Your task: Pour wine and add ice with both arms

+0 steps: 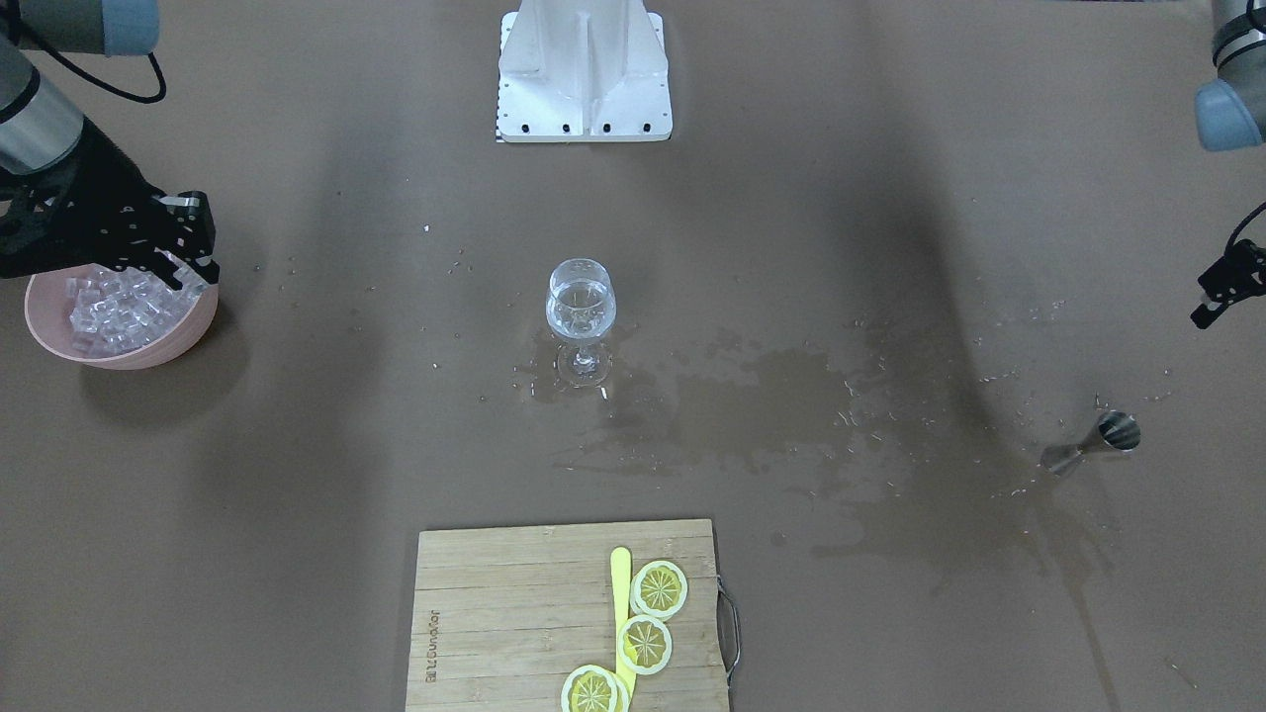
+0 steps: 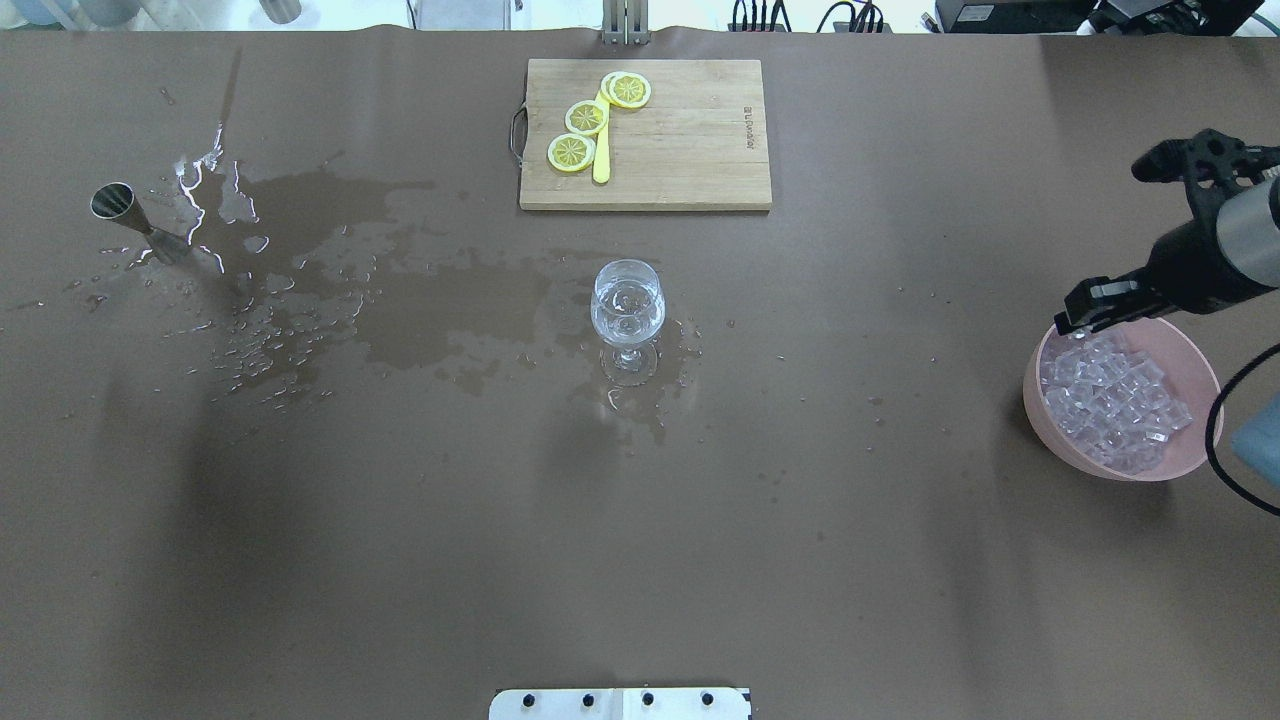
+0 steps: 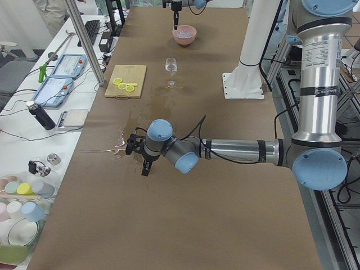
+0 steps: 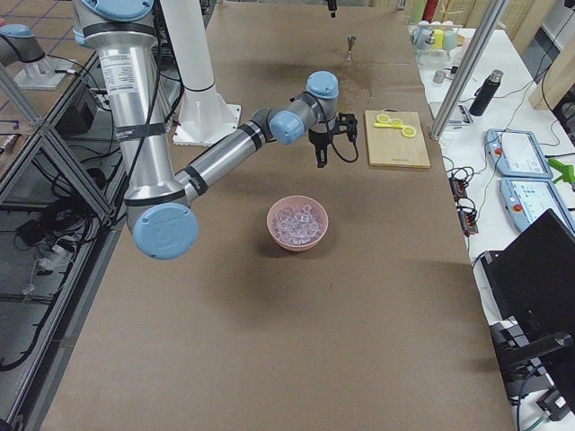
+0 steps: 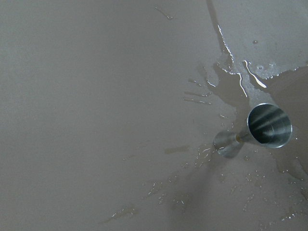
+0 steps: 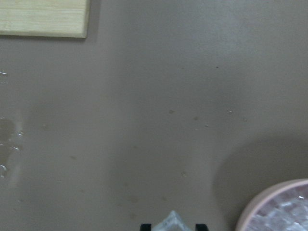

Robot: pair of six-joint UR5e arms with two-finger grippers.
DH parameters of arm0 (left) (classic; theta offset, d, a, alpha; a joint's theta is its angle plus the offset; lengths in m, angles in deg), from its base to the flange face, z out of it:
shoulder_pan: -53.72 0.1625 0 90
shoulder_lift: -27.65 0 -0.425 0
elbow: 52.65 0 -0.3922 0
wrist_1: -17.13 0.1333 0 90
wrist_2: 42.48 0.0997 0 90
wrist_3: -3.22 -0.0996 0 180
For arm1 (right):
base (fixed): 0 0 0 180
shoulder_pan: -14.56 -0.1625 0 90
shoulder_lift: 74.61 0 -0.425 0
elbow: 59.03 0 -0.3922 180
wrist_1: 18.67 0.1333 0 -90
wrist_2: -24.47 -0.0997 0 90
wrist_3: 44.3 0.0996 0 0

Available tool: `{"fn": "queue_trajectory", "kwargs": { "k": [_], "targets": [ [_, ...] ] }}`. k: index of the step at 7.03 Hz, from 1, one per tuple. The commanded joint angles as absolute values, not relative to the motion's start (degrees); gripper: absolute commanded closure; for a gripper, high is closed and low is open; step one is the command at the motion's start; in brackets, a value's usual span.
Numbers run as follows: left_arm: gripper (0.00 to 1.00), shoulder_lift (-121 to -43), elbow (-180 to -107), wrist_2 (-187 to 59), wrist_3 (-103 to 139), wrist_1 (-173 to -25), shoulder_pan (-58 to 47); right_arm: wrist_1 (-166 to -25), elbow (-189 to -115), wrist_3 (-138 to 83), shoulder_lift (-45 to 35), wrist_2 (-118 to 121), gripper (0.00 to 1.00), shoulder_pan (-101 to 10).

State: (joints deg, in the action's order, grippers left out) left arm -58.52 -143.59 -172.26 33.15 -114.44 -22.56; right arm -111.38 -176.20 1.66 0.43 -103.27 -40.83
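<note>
A wine glass holding clear wine stands upright mid-table, also in the overhead view. A pink bowl holds many small clear ice cubes. My right gripper hangs just above the bowl's rim, on the side toward the glass. It is shut on one ice cube. My left gripper hangs open and empty, above and beside a steel jigger, which stands on the table in the left wrist view.
A wide dark wet patch runs from the jigger to the glass. A wooden cutting board with lemon slices and a yellow knife lies on the far side. The white pedestal base stands behind the glass.
</note>
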Motion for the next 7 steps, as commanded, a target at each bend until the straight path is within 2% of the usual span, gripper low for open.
{"fn": "queue_trajectory", "kwargs": {
  "k": [1, 3, 4, 7],
  "targets": [
    [0.01, -55.8, -143.1, -172.2, 33.1, -117.4, -22.7, -118.3, -175.8, 16.0, -14.0, -98.1, 1.0, -31.8],
    [0.01, -55.7, -141.3, -172.1, 33.2, -117.3, -22.9, -118.3, -166.2, 25.5, -27.4, -92.1, 1.0, -25.7],
    [0.01, -55.9, -140.2, -172.1, 33.2, -117.4, -23.0, -118.2, -162.6, 26.5, -31.2, -91.7, 1.0, -24.8],
    [0.01, -56.1, -139.5, -171.2, 33.3, -117.4, -23.0, -117.9, -157.7, 27.6, -36.0, -89.6, 1.0, -23.1]
  ]
}}
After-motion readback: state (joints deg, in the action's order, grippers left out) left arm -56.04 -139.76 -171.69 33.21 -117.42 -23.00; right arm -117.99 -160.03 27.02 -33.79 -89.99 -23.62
